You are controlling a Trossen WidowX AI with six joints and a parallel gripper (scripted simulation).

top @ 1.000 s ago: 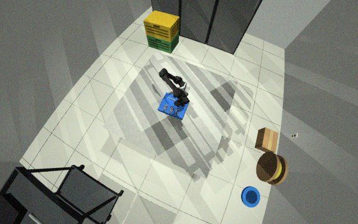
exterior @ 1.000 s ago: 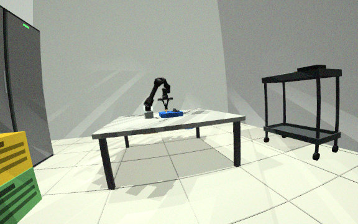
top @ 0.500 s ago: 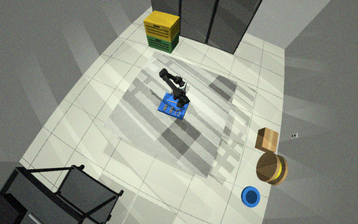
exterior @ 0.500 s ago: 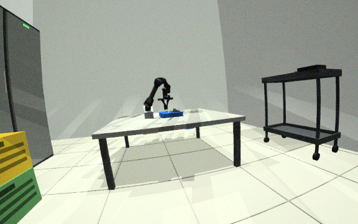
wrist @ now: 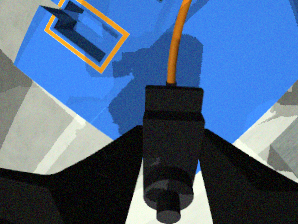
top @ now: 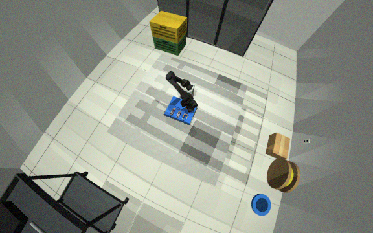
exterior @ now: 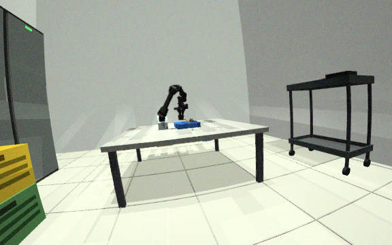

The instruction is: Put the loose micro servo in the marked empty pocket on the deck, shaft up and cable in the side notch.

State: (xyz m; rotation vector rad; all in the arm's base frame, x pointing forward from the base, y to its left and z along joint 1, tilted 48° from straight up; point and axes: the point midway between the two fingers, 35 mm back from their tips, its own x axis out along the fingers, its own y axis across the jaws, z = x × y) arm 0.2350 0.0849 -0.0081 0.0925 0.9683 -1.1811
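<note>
My gripper (wrist: 170, 133) (top: 190, 107) (exterior: 181, 116) is shut on the loose black servo (wrist: 173, 150) and holds it above the blue deck (wrist: 250, 60) (top: 173, 103) (exterior: 182, 126), near its edge. In the wrist view the output shaft (wrist: 168, 212) is at the camera-side end. The orange cable (wrist: 175, 55) (top: 180, 109) leaves the opposite end and runs out over the deck. The empty pocket, marked by an orange outline (wrist: 115, 54), lies to the upper left of the servo, apart from it. The mounting ears are not clearly visible.
Two fitted servos (top: 172, 111) (top: 179, 114) stand in a row beside the marked pocket. The arm's grey base (exterior: 162, 126) stands on the table (exterior: 141, 141) close to the deck. A black trolley (exterior: 330, 83) and stacked crates (top: 168, 30) stand away from the table.
</note>
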